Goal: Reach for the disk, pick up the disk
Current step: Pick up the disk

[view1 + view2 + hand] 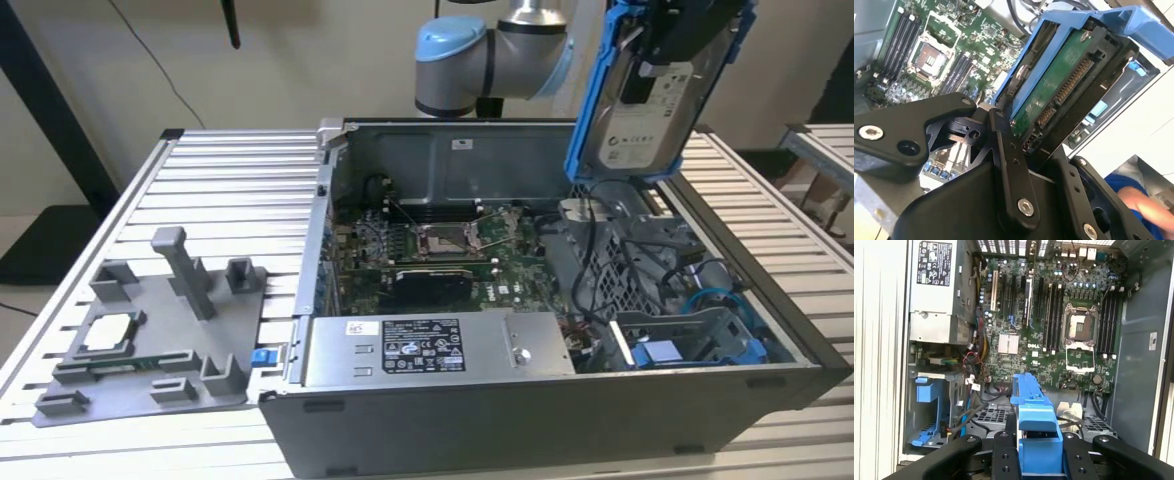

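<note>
The disk (638, 110) hangs upright in the air above the back right corner of the open computer case (534, 430), its white label facing the exterior camera and blue rails along its edges. My gripper (677, 45) is shut on its upper part. In the second wrist view the disk (1064, 85) shows its green circuit board between my black fingers (1010, 165), with the gripper (1039, 145) clamped on it. In the first wrist view the disk's blue rail (1034, 410) sits end-on in the gripper (1038, 455).
Below lie the motherboard (441, 245), the grey power supply box (434, 345) and a blue drive bay (681, 345) with loose cables. A grey fixture (147, 330) holding a small square chip rests on the slatted table (227, 190). A person's hand (1141, 202) appears beside the case.
</note>
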`<state>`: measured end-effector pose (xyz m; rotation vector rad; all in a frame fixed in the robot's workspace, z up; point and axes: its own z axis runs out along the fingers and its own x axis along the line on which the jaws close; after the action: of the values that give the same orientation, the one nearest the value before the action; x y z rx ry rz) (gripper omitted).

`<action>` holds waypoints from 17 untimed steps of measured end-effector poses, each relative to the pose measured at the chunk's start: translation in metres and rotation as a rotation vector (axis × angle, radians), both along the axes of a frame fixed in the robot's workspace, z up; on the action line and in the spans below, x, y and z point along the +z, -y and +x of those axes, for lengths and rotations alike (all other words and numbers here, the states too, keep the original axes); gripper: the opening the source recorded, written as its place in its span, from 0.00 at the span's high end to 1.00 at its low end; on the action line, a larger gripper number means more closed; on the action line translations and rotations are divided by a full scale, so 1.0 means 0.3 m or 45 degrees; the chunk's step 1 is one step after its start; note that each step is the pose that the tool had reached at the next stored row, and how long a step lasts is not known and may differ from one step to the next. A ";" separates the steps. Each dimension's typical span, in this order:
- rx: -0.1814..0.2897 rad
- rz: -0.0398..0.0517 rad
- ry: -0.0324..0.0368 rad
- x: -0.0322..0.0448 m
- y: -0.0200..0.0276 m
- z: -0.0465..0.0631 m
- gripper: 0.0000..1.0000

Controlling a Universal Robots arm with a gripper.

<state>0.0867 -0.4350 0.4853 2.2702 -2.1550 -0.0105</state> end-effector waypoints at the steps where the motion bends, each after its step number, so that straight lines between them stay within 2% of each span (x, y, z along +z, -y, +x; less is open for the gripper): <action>1: 0.000 0.000 -0.0002 0.000 0.003 0.005 1.00; 17: 0.000 0.000 -0.0009 -0.006 0.040 0.067 1.00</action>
<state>0.1070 -0.4470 0.4836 2.2697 -2.1547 -0.0111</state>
